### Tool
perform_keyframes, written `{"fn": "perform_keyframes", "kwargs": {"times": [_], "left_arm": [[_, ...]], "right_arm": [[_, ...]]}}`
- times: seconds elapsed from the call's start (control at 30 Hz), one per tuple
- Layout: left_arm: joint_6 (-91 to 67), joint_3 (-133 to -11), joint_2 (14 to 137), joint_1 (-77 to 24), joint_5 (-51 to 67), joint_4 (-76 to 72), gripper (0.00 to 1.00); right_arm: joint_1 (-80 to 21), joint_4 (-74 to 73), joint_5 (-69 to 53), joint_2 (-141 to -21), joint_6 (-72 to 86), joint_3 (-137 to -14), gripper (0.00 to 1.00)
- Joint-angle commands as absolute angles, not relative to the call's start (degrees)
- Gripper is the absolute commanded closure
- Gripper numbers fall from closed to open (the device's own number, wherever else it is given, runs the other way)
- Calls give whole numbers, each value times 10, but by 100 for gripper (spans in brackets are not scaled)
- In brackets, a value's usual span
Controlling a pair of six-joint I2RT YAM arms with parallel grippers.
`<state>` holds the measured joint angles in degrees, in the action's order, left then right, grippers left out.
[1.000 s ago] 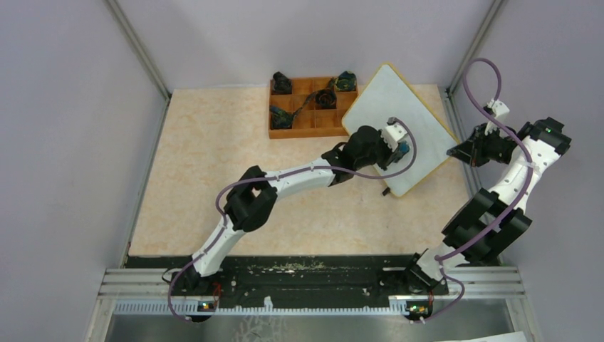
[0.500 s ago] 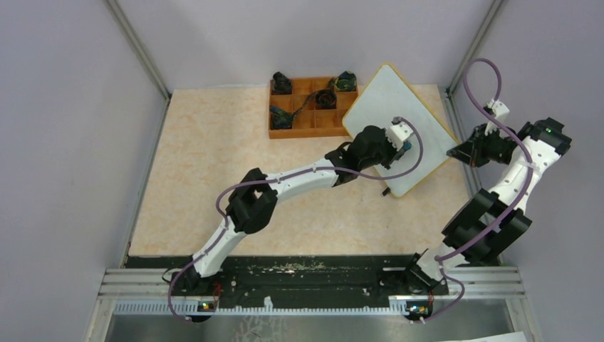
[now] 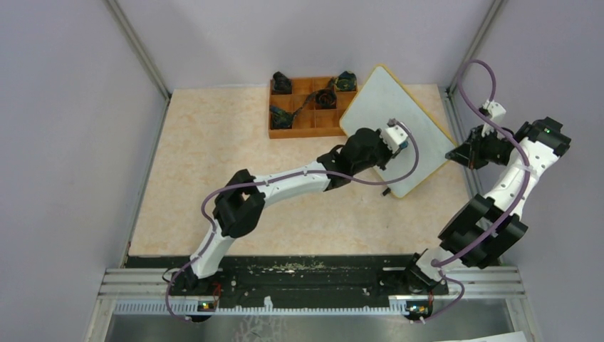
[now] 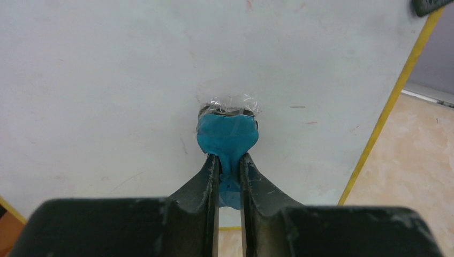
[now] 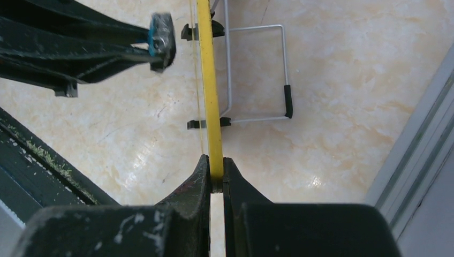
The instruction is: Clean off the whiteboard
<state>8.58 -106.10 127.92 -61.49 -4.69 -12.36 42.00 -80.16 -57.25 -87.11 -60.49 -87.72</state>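
Observation:
The whiteboard (image 3: 420, 135) stands tilted at the back right of the table, white with a yellow frame. My left gripper (image 3: 400, 144) is shut on a small blue eraser (image 4: 227, 134) and presses it against the board's white face (image 4: 107, 80). Faint red specks (image 4: 249, 6) remain near the board's top edge. My right gripper (image 3: 456, 154) is shut on the board's yellow edge (image 5: 211, 107) at its right side. The right wrist view also shows the eraser (image 5: 160, 33) at the left gripper's tip and the board's wire stand (image 5: 257, 75) behind it.
An orange compartment tray (image 3: 306, 107) with small dark parts sits just left of the board at the back. Purple walls and metal posts close in the table (image 3: 214, 178). A black rail (image 3: 299, 274) runs along the near edge.
My left gripper has slid the eraser over the board, first right, then up and back left. The board has turned a little. The right gripper keeps its hold on the edge.

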Motion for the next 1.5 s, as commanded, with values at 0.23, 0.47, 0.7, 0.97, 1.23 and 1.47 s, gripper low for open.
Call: {"fn": "perform_keyframes", "kwargs": {"times": [0.23,0.47,0.7,0.97,1.23,1.47], "left_arm": [[98,-1041,1231,-600,-62,-148,100],[85,-1000,1206,-578,-59,-157,100],[85,-938,1157,-542,-65,-162,100],[77,-886,1116,-510,-106,-170,100],[35,-811,1073,-461,-132,-149,100],[-11,-724,1019,-430,-149,-138,100]], "right_arm": [[401,-860,-400,-863,-634,-865,100],[401,-860,-398,-857,-632,-861,100],[402,-860,-395,-859,-622,-872,100],[403,-860,-397,-865,-618,-877,100],[402,-860,-398,-881,-610,-889,100],[401,-860,-386,-889,-604,-900,100]]}}
